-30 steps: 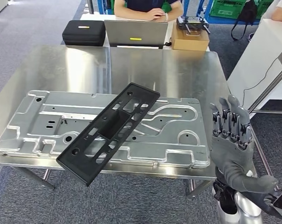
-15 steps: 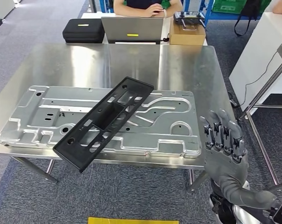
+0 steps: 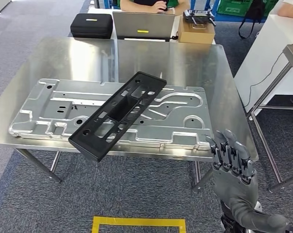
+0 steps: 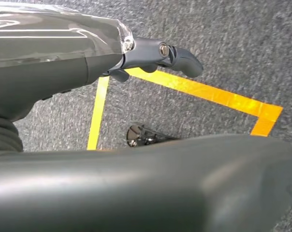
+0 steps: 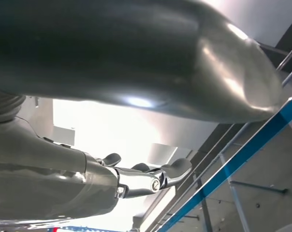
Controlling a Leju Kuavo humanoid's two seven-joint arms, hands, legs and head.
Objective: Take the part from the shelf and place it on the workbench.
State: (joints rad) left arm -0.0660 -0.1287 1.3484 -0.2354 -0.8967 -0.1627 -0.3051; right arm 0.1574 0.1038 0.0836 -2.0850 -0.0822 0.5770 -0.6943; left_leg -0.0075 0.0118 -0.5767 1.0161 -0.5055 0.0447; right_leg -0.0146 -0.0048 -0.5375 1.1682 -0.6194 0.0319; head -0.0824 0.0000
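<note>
Head view: right hand [image 3: 235, 187] raised at about 4 o'clock in frame, fingers [image 3: 229, 151] upright, slightly apart, holding nothing; palm faces the camera. Right wrist view: fingers [image 5: 173, 170] extended, nothing between them and the thumb. Left wrist view: left hand [image 4: 100, 63] hangs over grey carpet [image 4: 228, 43], one finger [image 4: 184, 60] stretched straight, nothing in it; whether the rest are spread, cannot tell.

Black part [image 3: 119, 115]: long flat plastic frame with rectangular cut-outs, lying diagonally on the desk [image 3: 196, 68], one end at 7 o'clock overhanging the near edge, other end pointing to 1 o'clock. It rests on top of a large stamped metal panel [image 3: 46, 109] that lies flat across the near half of the desk. Right hand is well apart from the part, off the desk's near right corner.

Far edge of desk, 12 o'clock: grey laptop [image 3: 143, 25], black zip case [image 3: 91, 25] to its left, cardboard box [image 3: 196, 33] to its right with a controller [image 3: 199, 17] on top. A person's hands [image 3: 157, 6] rest behind the laptop. Yellow tape outline [image 3: 138, 224] on the carpet at 6 o'clock
</note>
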